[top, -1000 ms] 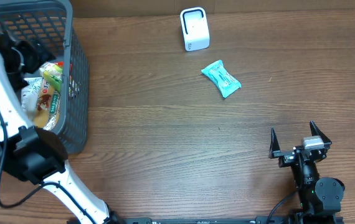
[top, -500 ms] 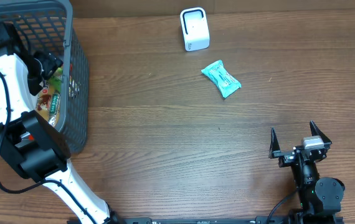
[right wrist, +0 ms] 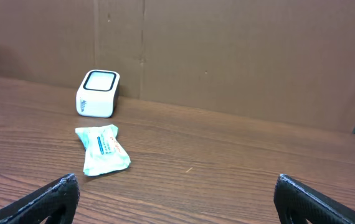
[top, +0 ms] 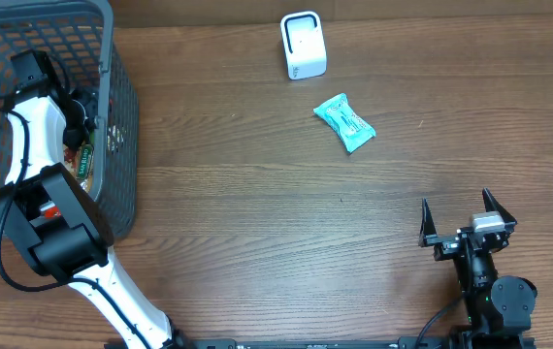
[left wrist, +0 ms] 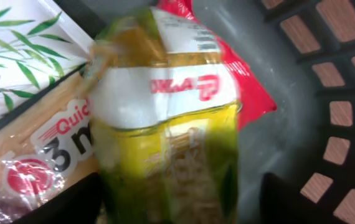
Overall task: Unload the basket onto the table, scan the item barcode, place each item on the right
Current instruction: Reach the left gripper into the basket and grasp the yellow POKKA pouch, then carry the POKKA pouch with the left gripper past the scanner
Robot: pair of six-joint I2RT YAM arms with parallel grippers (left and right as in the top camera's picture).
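Beside yellow pkt (left wrist: 165,143), tan pack (left wrist: 22,134) label reads "Quic" & "3 m".

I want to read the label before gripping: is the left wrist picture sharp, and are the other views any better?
Left wrist: no, the yellow-green packet is smeared with blur, its print soft. Right wrist: sharp and evenly lit, teal packet and white scanner clear. Overhead: sharp, no glare on the table.

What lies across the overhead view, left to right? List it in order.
grey plastic mesh basket → white box-shaped barcode scanner → teal plastic-wrapped packet → right gripper
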